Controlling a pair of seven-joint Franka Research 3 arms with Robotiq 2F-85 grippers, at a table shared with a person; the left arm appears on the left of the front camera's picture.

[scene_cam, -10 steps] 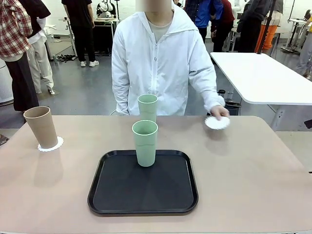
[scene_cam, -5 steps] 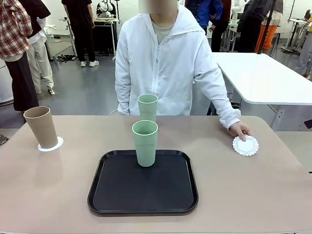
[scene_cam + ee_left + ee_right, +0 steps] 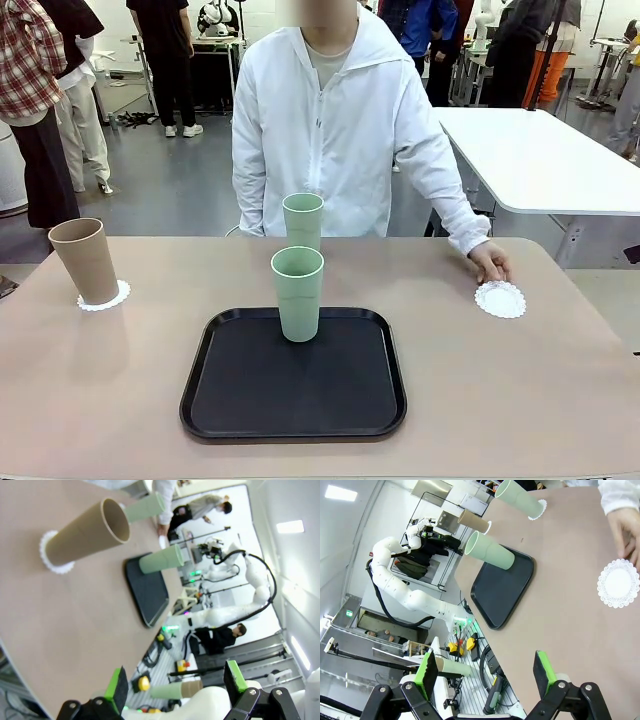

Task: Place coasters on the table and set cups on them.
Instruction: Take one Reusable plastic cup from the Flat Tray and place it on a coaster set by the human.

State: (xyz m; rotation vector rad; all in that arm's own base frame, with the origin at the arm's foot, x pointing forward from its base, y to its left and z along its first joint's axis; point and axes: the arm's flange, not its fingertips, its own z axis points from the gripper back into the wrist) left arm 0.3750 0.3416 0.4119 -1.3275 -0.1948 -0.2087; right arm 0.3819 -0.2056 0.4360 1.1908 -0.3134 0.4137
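A tan-brown cup (image 3: 88,260) stands on a lacy coaster (image 3: 103,297) at the table's left (image 3: 120,400). One pale green cup (image 3: 298,293) stands in the black tray (image 3: 293,372). The other green cup (image 3: 302,221) stands behind it on a coaster (image 3: 538,508). A third coaster (image 3: 500,299) lies bare at the right, with the person's hand (image 3: 490,263) at its far edge. My left gripper (image 3: 176,682) hangs open off the table's left end, facing the tan cup (image 3: 87,532). My right gripper (image 3: 485,674) is open off the right end, near that bare coaster (image 3: 618,583).
The black tray sits in the middle near my side. The person in a white jacket (image 3: 335,130) stands at the far edge. A white table (image 3: 540,160) stands behind on the right. Bare tabletop stretches either side of the tray.
The person's hand carried the white coaster rightward, laid it on the table's right side, and now has drawn back to its far edge. Cups and tray have not moved.
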